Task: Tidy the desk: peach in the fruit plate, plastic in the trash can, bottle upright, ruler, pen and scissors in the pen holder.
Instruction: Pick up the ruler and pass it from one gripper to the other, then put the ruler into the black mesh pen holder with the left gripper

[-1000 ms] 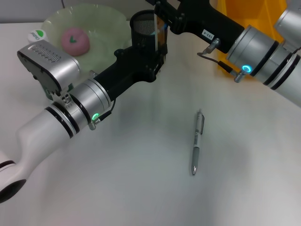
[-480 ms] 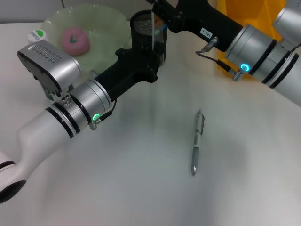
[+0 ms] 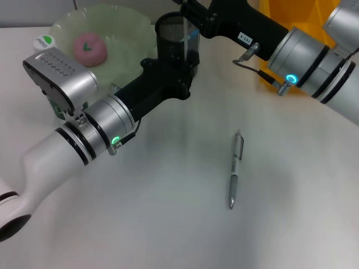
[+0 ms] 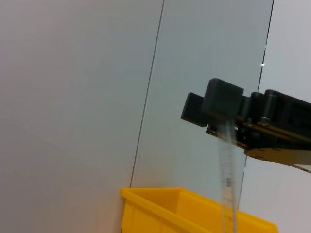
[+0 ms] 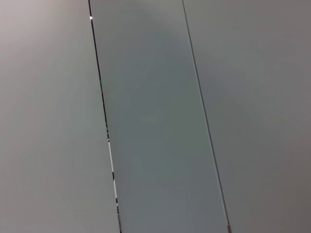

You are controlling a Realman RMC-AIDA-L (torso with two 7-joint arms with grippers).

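Right tool (image 3: 187, 12) pinched on clear ruler (image 3: 183, 42), ruler near-vertical, lower end inside pen holder (image 3: 171, 35) at far centre. Left tool (image 3: 180, 75) at holder's near side, grip state unclear. Pen (image 3: 235, 169) flat on tabletop (image 3: 168, 213), near-right.

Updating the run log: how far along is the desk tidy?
Done: peach in the fruit plate. In hand: right claw holds the clear ruler upright over the pen holder; left claw is at the holder. Left: pen lies on the desk. Scissors, plastic and bottle aren't identifiable.
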